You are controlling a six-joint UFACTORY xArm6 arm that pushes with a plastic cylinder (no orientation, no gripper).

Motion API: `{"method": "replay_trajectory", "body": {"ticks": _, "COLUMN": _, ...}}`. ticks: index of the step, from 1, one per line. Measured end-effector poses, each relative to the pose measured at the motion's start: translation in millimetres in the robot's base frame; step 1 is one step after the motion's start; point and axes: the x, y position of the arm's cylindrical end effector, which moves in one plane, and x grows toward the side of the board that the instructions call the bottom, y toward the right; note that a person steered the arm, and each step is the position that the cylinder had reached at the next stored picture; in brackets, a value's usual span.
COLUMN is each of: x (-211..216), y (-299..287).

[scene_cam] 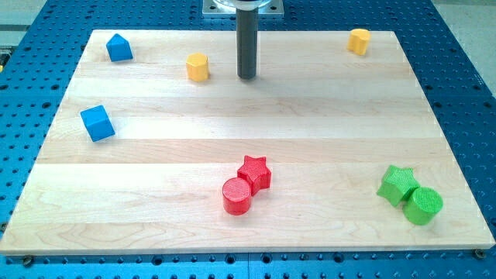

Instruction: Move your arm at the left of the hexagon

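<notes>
My tip [246, 77] sits on the desk [248, 132] near the view's top centre, just to the view's right of a yellow block [198, 67] that looks like the hexagon, apart from it and not touching. A second yellow block [358, 41] is at the view's top right; its shape is hard to make out, could be a pentagon or hexagon too, so which one the task means is a judgement call. No hand on this rig, only the rod, so nothing to report as apart or clamped. Step in hand: approach, with the tip on the wrong side of the nearer yellow block. Next move likely calls for going round that block, above or below it in the view, to end at its left without knocking it. Elsewhere: blue house-shaped block [118, 48] top left, blue cube [98, 123] left, red star [255, 172] touching red cylinder [237, 196] bottom centre, green star [398, 184] touching green cylinder [423, 205] bottom right.
</notes>
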Motion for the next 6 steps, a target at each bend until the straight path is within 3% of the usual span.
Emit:
{"method": "replay_trajectory", "body": {"ticks": 2, "x": -44, "y": -41}}
{"method": "replay_trajectory", "body": {"ticks": 4, "x": -33, "y": -143}}
{"method": "replay_trajectory", "body": {"ticks": 5, "x": -4, "y": -146}}
{"method": "replay_trajectory", "body": {"ticks": 6, "x": -9, "y": -109}}
